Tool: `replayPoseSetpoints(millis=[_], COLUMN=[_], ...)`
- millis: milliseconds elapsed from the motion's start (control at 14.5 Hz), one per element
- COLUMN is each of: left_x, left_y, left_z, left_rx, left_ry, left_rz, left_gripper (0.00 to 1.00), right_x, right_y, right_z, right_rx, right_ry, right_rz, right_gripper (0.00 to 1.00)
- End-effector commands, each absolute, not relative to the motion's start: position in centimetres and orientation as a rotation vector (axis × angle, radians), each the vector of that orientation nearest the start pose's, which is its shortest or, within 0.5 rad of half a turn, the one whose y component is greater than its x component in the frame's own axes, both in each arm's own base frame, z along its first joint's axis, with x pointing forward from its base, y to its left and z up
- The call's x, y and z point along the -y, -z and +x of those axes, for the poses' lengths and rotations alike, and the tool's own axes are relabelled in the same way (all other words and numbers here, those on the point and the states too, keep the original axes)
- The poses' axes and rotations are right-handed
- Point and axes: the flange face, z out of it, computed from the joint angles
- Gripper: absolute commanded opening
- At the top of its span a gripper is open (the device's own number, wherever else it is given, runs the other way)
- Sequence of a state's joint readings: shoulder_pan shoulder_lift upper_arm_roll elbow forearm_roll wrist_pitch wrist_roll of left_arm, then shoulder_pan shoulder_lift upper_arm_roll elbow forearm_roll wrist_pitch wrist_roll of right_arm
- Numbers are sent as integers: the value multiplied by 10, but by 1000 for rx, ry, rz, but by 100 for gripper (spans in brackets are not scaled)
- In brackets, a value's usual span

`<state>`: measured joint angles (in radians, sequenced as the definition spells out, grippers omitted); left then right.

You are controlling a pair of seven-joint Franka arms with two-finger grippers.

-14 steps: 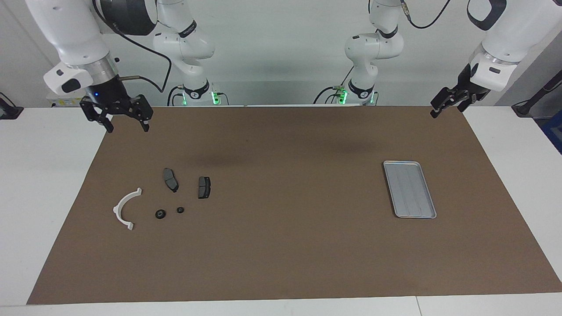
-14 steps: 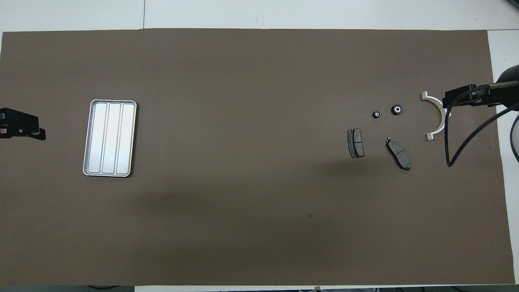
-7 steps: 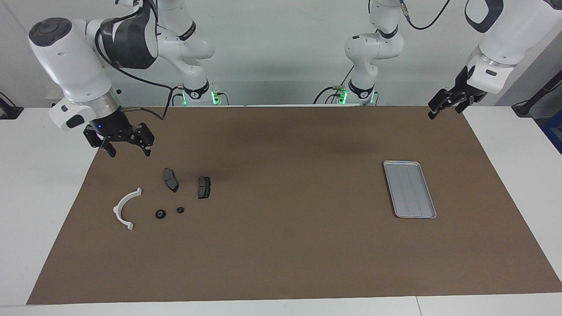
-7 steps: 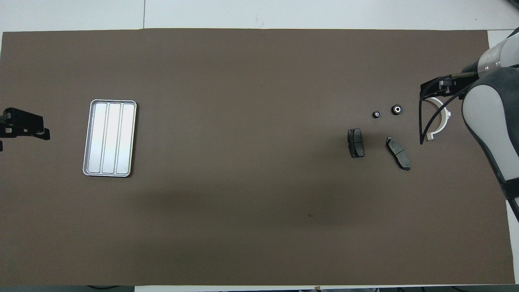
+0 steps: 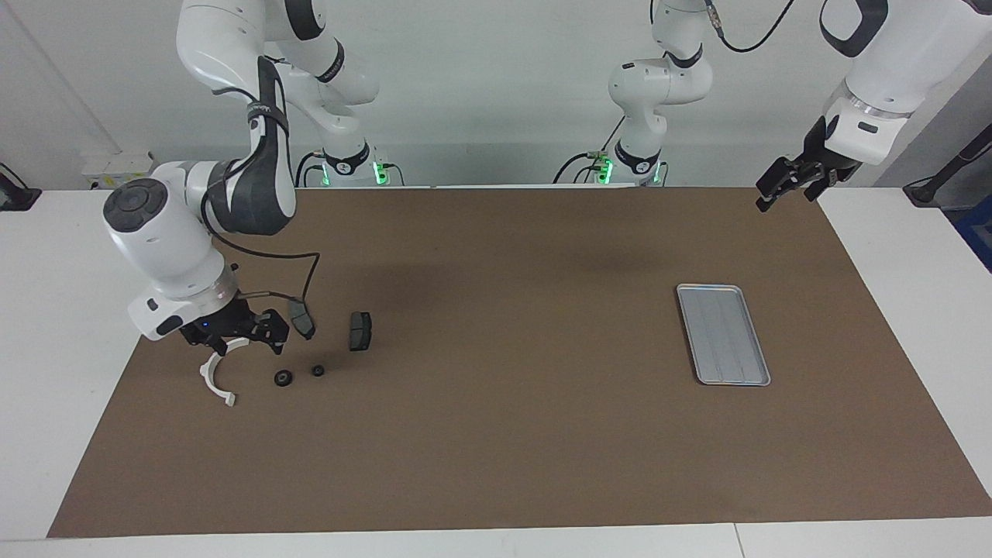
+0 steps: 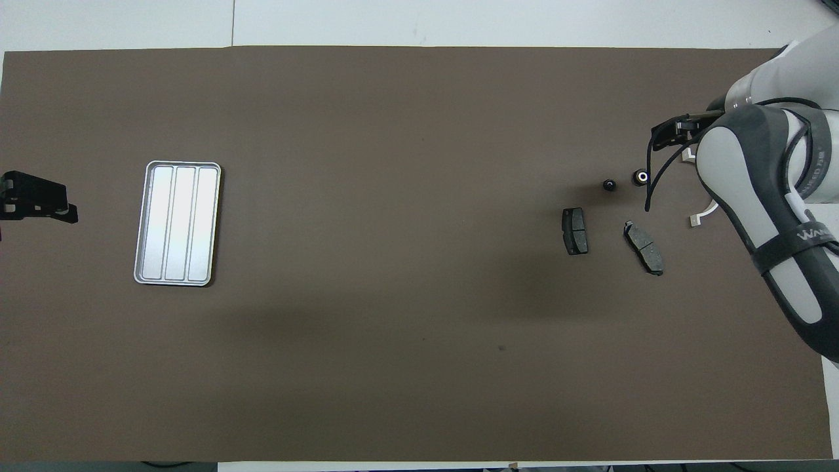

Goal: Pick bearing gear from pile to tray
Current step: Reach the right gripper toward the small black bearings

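The pile lies toward the right arm's end of the mat. It holds a white half-ring bracket (image 5: 213, 381), two dark brake pads (image 5: 301, 318) (image 5: 360, 331) and two small black round bearing pieces (image 5: 284, 378) (image 5: 318, 370). In the overhead view the round pieces (image 6: 641, 176) (image 6: 609, 185) sit farther from the robots than the pads (image 6: 574, 231). My right gripper (image 5: 246, 349) (image 6: 668, 134) hangs open and well above the bracket's near end, beside the larger round piece, holding nothing. The silver ribbed tray (image 5: 723, 335) (image 6: 177, 223) lies toward the left arm's end. My left gripper (image 5: 781, 188) (image 6: 39, 203) waits, raised and open.
A brown mat (image 5: 496, 434) covers most of the white table (image 5: 77, 310). The right arm's forearm (image 6: 767, 216) and its black cable (image 6: 652, 183) hide most of the bracket in the overhead view.
The right arm has come down and away from the robots, from higher above the pile to a lower place still well above the bracket. The left gripper has hardly moved.
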<state>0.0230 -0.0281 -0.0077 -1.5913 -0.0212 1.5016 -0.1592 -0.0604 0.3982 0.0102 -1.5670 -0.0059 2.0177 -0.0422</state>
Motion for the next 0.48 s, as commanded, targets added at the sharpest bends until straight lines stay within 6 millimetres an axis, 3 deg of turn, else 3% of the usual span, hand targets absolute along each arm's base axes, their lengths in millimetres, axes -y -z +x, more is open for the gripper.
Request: replayPoseSetpoints(millis=[0,414], left_x=[-10,-6], left_y=[-626,-626], left_z=[533,533], left_rx=[305,293], left_ry=[-75,-80], left_rz=[-3162,-3163], left_gripper=[100,100], right_x=[41,35], right_y=[-411,-367], right_z=[700,716], right_rx=[10,23], right_ry=[108,118], right_rz=[-3152,-3150], right_gripper=[96,92])
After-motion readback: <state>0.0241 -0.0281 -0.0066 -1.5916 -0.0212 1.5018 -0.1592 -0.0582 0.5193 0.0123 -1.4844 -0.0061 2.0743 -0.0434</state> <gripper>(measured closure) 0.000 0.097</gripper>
